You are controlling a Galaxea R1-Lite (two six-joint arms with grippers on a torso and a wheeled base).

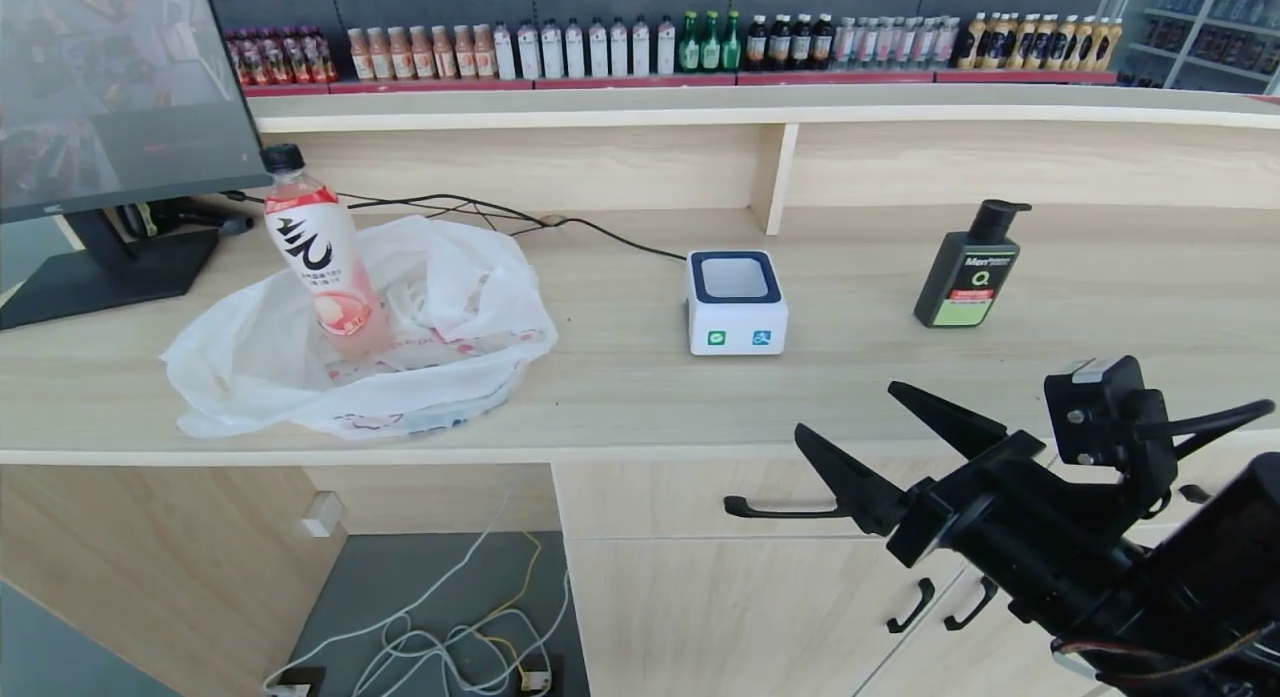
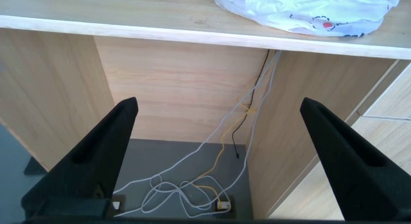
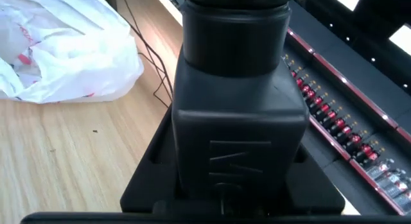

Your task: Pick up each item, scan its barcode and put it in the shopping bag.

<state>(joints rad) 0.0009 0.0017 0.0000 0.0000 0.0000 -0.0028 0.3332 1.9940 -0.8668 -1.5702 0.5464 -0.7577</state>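
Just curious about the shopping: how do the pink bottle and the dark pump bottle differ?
The pink bottle stands inside the bag; the pump bottle stands on the bare counter. The pink bottle is taller with a small black cap; the pump bottle is shorter and dark with a pump head. Both stand on their bases.

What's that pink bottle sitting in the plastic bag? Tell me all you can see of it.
The bottle is clear plastic, holding a pink drink, with a black cap and a white label bearing black lettering and a pink picture. It stands leaning in the open white bag on the wooden counter, touching only the bag.
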